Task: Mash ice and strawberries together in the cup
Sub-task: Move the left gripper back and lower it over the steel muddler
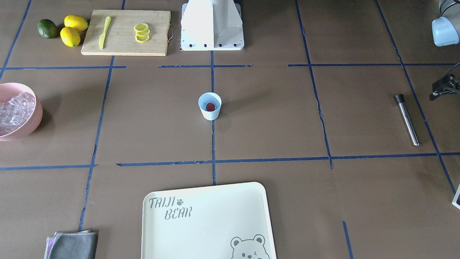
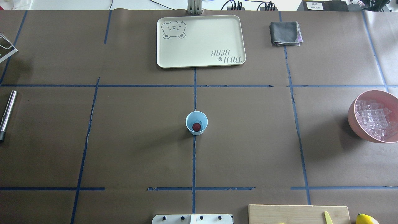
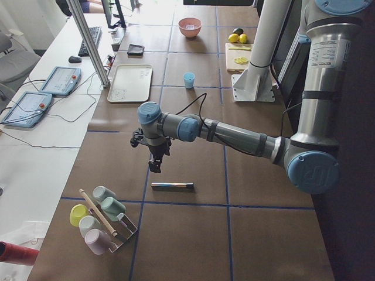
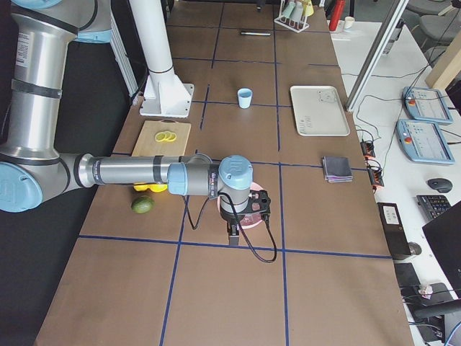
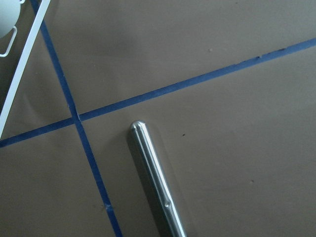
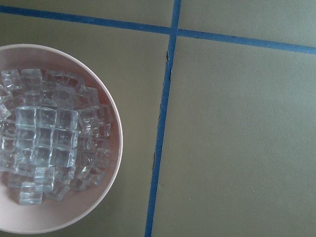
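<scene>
cup (image 2: 196, 130) holds strawberry (image 2: 196, 126); left claw (image 3: 154, 166) near rod (image 3: 171, 185), right claw (image 4: 234, 232) by bowl (image 6: 115, 148) of ice (image 6: 44, 143); claw openings: cannot tell.

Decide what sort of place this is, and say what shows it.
Probably a robotics lab staged as a drink-making station: a robot arm reaches over a table gridded with blue tape, control pendants lie alongside, and the props include a cup and a bowl of ice.

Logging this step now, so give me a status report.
Left tool by muddler, right tool by bowl of ice; jaws unclear. Cup mid-table, strawberry inside. Nothing between muddler and cup.
</scene>
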{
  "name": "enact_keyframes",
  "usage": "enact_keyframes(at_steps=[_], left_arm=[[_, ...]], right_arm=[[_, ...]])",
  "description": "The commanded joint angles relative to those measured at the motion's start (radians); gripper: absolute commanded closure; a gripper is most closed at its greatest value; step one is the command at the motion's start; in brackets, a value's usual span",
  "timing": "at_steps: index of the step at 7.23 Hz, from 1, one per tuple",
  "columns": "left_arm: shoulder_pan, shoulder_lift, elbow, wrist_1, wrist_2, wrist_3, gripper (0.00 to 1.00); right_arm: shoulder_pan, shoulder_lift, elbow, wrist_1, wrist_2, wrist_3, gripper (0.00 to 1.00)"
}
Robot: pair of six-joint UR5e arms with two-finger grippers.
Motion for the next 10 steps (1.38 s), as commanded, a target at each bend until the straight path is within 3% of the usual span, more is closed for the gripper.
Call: enact_keyframes(at_steps=[1, 3, 4, 6, 10], left_arm=[[0.0, 0.017, 0.131, -0.276, -0.002, -0.189, 0.0], [0.058, 0.011, 0.288, -0.589, 0.007, -0.415, 0.0], [0.122, 0.008, 0.31, -0.638, 0.016, -0.493, 0.0], [0.203, 0.004, 0.315, -0.641, 0.108, -0.525, 0.0], [0.215, -0.061, 0.399, -0.64, 0.108, -0.531, 0.0]], right_arm=[[0.0, 0.0, 0.002, 0.002, 0.0, 0.0, 0.01], [0.0, 0.0, 0.005, 0.0, 0.0, 0.0, 0.01], [0.0, -0.001, 0.003, 0.0, 0.0, 0.0, 0.0], [0.0, -0.003, 0.002, 0.0, 0.0, 0.0, 0.0], [0.0, -0.003, 0.0, 0.0, 0.0, 0.0, 0.01]])
